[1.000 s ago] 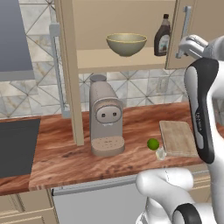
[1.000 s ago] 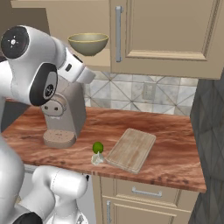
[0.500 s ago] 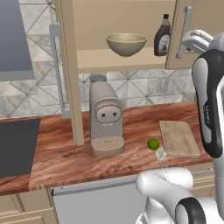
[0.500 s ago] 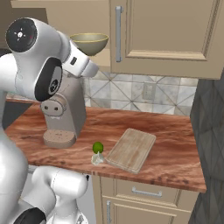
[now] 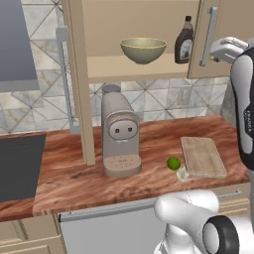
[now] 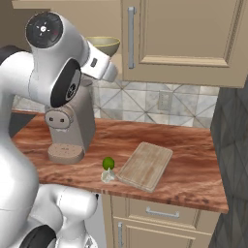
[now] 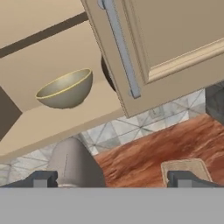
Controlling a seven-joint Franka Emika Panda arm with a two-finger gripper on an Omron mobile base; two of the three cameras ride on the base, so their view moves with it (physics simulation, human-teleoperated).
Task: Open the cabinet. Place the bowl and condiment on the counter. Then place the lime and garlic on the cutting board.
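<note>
Near to far: on the bench point(image 5: 149, 158) at lower right of the left base pic sit the cutting board point(image 5: 202, 157), with the lime point(image 5: 173, 163) and pale garlic point(image 5: 181, 174) just beside its left edge, neither on it yet. Higher up at right, the tool point(image 7: 111, 179) has risen over the last sec w/ the arm, tips spread wide & holding nothing, near the shut door's handle. Farthest back, upper centre, the cabinet point(image 5: 144, 30) has its left door swung open, bowl point(image 5: 143, 49) & condiment point(image 5: 185, 40) on the shelf, so prob. the bowl is next.
</note>
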